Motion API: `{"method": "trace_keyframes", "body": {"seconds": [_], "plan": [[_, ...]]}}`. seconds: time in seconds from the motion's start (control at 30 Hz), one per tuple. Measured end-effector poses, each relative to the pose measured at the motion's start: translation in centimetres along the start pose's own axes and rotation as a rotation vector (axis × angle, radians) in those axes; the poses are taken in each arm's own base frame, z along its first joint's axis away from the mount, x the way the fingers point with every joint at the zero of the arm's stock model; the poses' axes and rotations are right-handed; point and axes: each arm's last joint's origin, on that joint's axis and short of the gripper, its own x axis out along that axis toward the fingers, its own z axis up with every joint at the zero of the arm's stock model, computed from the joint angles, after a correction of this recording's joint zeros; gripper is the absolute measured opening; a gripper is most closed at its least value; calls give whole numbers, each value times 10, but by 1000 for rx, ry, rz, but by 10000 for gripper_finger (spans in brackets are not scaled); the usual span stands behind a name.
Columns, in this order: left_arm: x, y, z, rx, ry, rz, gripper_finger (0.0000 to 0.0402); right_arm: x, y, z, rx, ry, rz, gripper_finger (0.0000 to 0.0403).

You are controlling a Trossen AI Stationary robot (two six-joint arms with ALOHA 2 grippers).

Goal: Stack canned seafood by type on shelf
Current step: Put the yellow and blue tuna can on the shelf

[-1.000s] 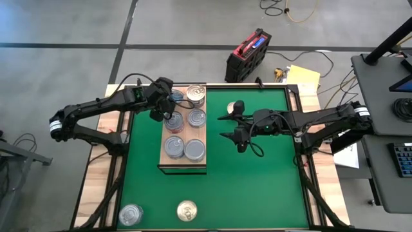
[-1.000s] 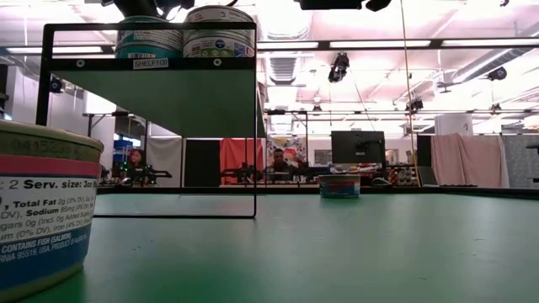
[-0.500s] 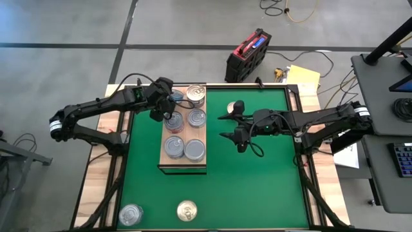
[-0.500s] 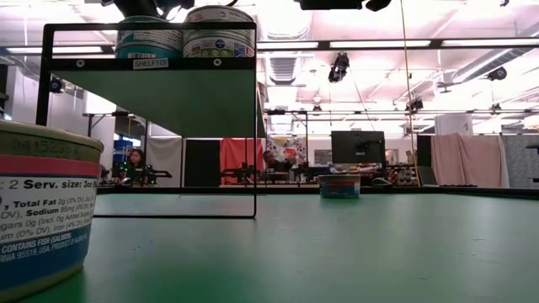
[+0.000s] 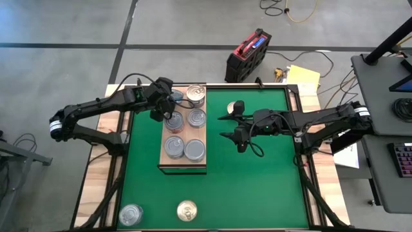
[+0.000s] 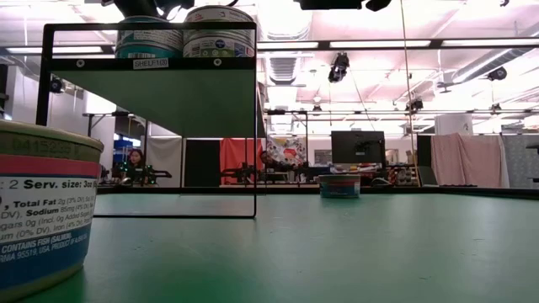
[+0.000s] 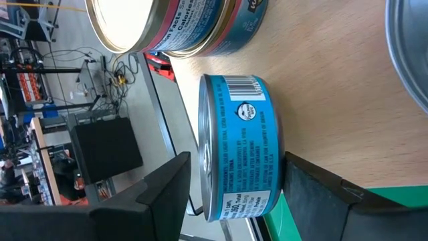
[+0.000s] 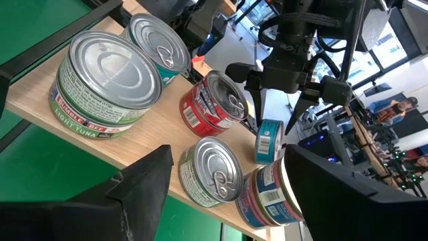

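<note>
The shelf (image 5: 183,166) is a raised wooden board on the green mat, and several tins of canned seafood lie flat on it. Among them are a red tin (image 8: 212,102) and a stacked pair (image 8: 107,77). My left gripper (image 5: 168,109) reaches over the shelf's far left corner. A blue tin (image 7: 241,147) stands on edge there between its open fingers. In the right wrist view this blue tin (image 8: 269,142) shows on edge between that gripper's fingers. My right gripper (image 5: 223,127) hovers open over the mat to the right of the shelf and holds nothing. My left gripper straddles the blue tin's two flat faces, slanting down from the table's left. A thin gap shows between one finger (image 7: 167,194) and the lid (image 7: 204,167). The other finger (image 7: 314,194) lies close to the bottom rim (image 7: 280,164); whether it touches, I cannot tell.
Two loose tins lie on the mat near the front edge, one silver-lidded (image 5: 131,214) and one gold-lidded (image 5: 187,210). The low view shows a tin (image 6: 42,210) close by and the shelf frame (image 6: 152,84) standing tall. Open mat lies right of and in front of the shelf.
</note>
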Motion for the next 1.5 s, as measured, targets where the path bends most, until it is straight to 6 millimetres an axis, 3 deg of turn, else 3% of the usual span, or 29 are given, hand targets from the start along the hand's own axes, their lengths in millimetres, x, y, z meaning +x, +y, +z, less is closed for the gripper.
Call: {"method": "trace_keyframes", "body": {"seconds": [0.37,0.8,1.2,1.5], "plan": [[0,0,0,23,-1,0,210,0,0,0,0,0,0,286],[0,0,0,23,-1,0,243,0,0,0,0,0,0,295],[0,0,0,22,-2,2,244,0,0,0,0,0,0,279],[0,1,1,18,-7,9,244,0,0,0,0,0,0,293]]}}
